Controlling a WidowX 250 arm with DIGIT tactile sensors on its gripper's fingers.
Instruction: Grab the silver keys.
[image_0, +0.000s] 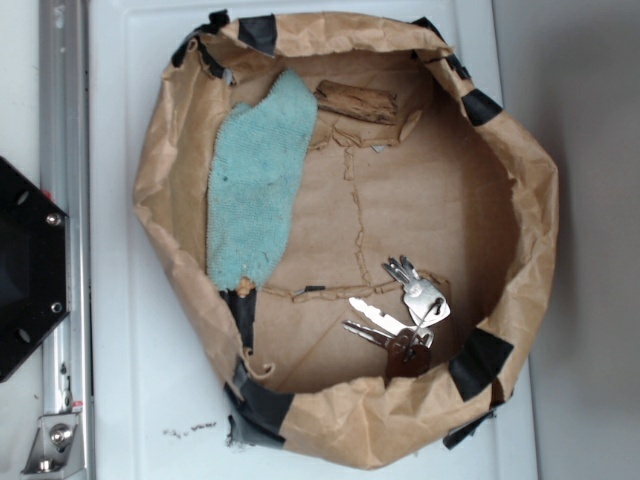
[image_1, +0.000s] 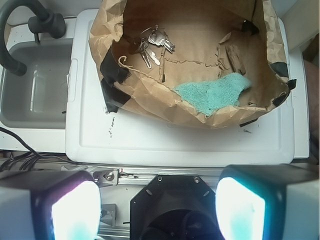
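Keys (image_0: 400, 312) lie on the floor of your paper bag (image_0: 520, 200), near its wall, a dark reddish fob at the ring and the blades fanned out. You have a teal cloth (image_0: 258, 190) draped up the opposite side and a wood piece (image_0: 356, 101) by the far wall, both well apart from them. Your gripper (image_1: 157, 207) hangs released outside the bag, back from the white tray (image_1: 175, 142), fingers (image_1: 75, 210) spread wide and holding nothing.
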